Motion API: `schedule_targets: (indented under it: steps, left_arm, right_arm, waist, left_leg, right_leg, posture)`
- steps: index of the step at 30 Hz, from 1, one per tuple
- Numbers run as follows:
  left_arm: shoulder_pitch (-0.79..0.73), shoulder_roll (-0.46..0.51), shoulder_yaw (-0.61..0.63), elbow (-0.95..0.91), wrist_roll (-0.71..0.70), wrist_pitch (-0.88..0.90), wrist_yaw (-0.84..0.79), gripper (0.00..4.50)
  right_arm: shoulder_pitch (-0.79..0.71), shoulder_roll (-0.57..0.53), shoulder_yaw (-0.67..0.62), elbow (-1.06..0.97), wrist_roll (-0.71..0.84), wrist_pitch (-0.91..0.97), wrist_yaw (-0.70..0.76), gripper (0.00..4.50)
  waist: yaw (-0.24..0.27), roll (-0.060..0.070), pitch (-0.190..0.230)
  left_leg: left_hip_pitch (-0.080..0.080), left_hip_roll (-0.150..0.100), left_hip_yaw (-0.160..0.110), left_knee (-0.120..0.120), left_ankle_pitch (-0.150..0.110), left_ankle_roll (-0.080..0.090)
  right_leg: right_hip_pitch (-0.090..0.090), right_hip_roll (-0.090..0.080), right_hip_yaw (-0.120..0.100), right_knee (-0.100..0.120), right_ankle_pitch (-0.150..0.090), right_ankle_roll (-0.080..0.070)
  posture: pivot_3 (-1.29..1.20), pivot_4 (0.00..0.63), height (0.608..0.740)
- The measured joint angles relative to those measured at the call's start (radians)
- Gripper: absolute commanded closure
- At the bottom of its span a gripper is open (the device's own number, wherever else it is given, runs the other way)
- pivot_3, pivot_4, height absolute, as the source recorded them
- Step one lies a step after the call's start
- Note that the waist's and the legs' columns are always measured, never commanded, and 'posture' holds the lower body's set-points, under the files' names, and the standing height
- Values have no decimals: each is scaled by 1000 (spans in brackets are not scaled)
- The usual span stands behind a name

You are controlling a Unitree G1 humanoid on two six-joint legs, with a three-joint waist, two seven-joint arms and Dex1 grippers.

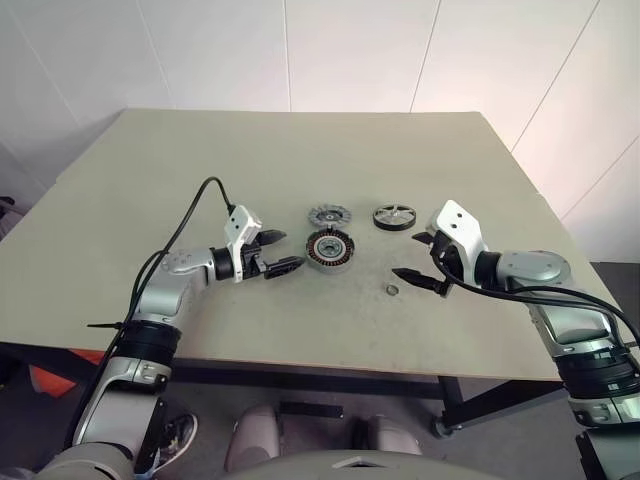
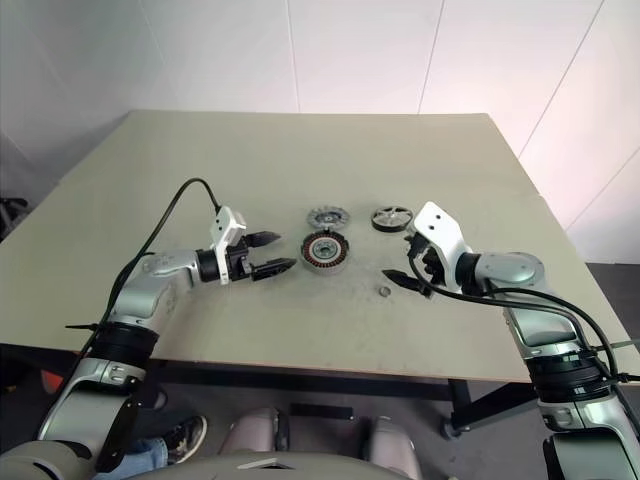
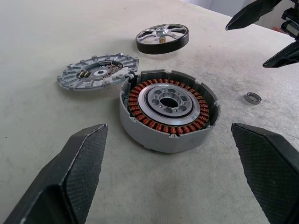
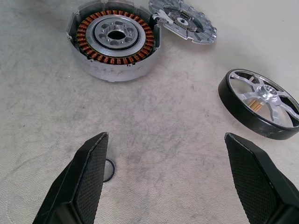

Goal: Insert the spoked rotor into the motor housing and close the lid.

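The motor housing (image 1: 329,249), a round shell with a copper-red winding ring and silvery centre, lies flat in the middle of the table. Just behind it, touching its rim, lies the grey ribbed lid (image 1: 329,215). To the right of the lid rests the spoked rotor (image 1: 394,216), black-rimmed with silver spokes. My left gripper (image 1: 278,253) hovers open just left of the housing, pointing at it, nothing between its fingers (image 3: 79,172). My right gripper (image 1: 424,264) hangs open to the right of the housing and in front of the rotor (image 4: 261,102), also empty.
A tiny metal ring (image 1: 391,290) lies on the beige table (image 1: 200,160) just below my right gripper's lower fingertip. White walls stand behind the table. The table's front edge runs close under both arms.
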Motion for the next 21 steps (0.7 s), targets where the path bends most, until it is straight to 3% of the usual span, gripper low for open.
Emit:
schedule_targets:
  steps: [21]
  left_arm:
    - [6,0,-2,-3,2,-1,2,0]
  right_arm:
    - [87,31,79,-17,-26,-2,-35,28]
  waist:
    - [1,0,0]
  left_leg:
    - [0,0,0,0,0,0]
  right_leg:
    - [0,0,0,0,-3,5]
  posture:
    - [0,0,740]
